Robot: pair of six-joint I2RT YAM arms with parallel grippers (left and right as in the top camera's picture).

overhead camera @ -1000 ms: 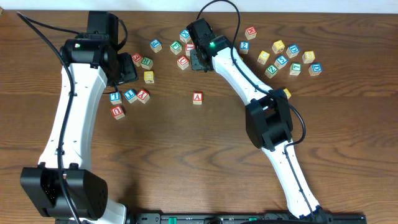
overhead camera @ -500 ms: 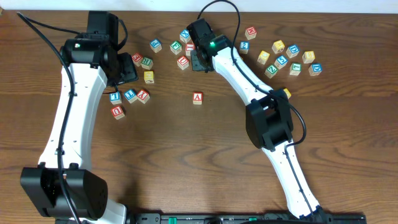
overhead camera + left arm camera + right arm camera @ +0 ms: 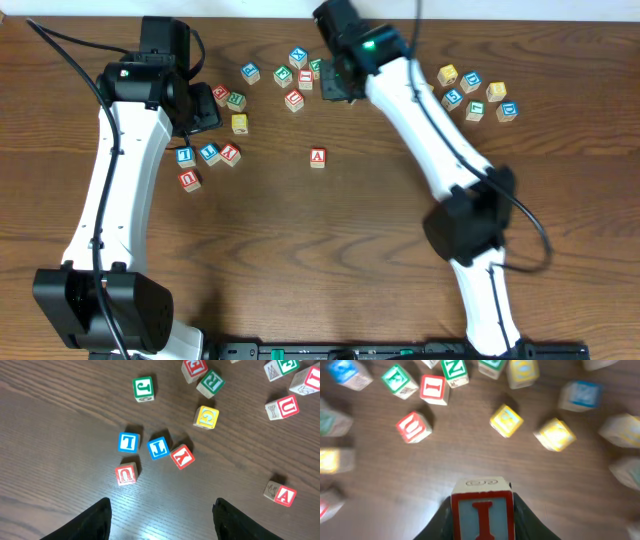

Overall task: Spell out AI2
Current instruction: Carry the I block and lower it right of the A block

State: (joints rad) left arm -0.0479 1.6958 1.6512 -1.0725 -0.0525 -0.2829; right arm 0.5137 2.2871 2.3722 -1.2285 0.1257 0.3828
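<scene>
The red A block [image 3: 318, 156] lies alone mid-table; it also shows in the left wrist view [image 3: 285, 495]. My right gripper [image 3: 482, 510] is shut on a block with a red letter I [image 3: 482, 516] and holds it above the table, over the back cluster of blocks [image 3: 335, 88]. My left gripper [image 3: 162, 505] is open and empty, hovering near the left group of blocks [image 3: 205, 110]. I cannot pick out a block with a 2.
Blue, red and U blocks [image 3: 208, 152] lie in a small group at left, with a yellow block [image 3: 239, 123] behind them. Several blocks sit at back centre [image 3: 293, 75] and back right [image 3: 472, 90]. The right arm spans the table's right half.
The right arm has swung up and to the right, its wrist now further back and its elbow further right. The left arm has not moved.
</scene>
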